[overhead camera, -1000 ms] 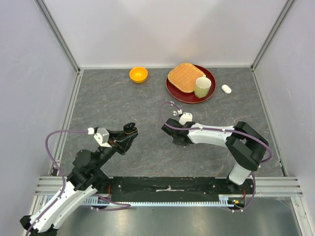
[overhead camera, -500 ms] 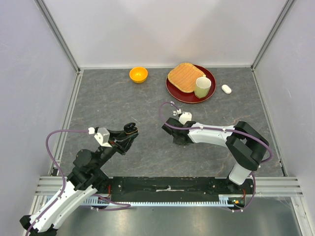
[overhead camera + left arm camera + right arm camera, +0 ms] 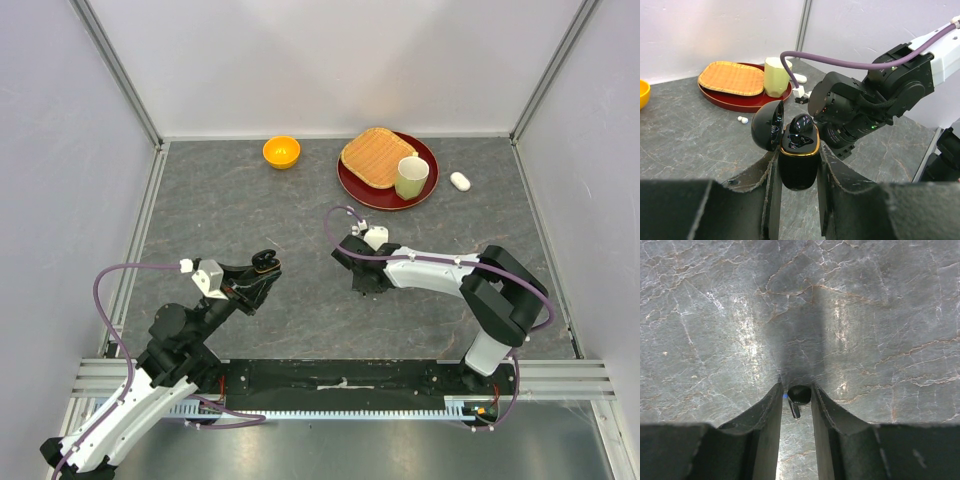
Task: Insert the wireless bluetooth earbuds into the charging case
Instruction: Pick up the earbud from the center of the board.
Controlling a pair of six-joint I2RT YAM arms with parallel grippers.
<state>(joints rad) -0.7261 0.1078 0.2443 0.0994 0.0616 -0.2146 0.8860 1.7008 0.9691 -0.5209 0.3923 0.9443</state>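
While the left gripper (image 3: 796, 167) clamps the open case (image 3: 799, 145), the right gripper (image 3: 796, 390), off to its right, is open around a black bud (image 3: 800, 394).

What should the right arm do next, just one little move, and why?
Probably close the fingers on the earbud: the right gripper seems to be still open around a black earbud low over the table, and the black case is held open in the left gripper.

Left tool (image 3: 797, 160) gripping, right tool (image 3: 797, 391) low, still open around the bud
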